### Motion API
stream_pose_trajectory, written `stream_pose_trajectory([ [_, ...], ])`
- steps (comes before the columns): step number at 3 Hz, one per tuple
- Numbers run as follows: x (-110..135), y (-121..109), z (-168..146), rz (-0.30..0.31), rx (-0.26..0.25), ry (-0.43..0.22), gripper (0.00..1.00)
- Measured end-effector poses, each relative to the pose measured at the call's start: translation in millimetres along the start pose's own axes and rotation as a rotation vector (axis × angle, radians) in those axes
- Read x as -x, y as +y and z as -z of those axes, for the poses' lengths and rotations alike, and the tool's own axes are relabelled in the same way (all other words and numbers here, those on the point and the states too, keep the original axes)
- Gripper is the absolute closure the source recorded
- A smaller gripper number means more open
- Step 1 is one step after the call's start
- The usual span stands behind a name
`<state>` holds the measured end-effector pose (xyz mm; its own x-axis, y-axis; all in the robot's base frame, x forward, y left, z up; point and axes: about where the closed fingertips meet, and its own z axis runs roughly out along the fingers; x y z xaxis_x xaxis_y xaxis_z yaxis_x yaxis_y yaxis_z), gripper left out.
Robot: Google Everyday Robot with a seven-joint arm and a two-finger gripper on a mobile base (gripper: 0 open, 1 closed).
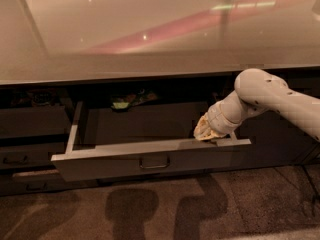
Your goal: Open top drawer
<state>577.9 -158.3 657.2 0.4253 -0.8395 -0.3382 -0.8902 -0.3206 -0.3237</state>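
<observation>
The top drawer (115, 162) stands pulled out from under the counter, its grey front facing me with a small loop handle (154, 162) in the middle. Its dark inner floor and the pale left side rail (74, 129) show. My gripper (207, 132) rests at the drawer's front edge toward the right end, just inside the rim, at the tip of the white arm (270, 99) that reaches in from the right. A green and yellow item (127, 101) lies at the drawer's back.
A glossy beige countertop (150, 29) overhangs the drawer. Shorter grey drawer fronts (25, 159) sit at the lower left. The speckled floor (200, 209) below carries shadows.
</observation>
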Motion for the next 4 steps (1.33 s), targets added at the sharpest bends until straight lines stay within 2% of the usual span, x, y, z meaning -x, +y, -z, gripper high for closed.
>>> stream_pose_trajectory([
  [1,-6.2,5.9,-21.5,0.000,0.070,0.030,1.00],
  [2,-5.9,5.6,-22.1,0.001,0.071,0.031,1.00],
  [4,-0.1,23.7,-14.4,-0.021,0.075,0.094,0.59],
])
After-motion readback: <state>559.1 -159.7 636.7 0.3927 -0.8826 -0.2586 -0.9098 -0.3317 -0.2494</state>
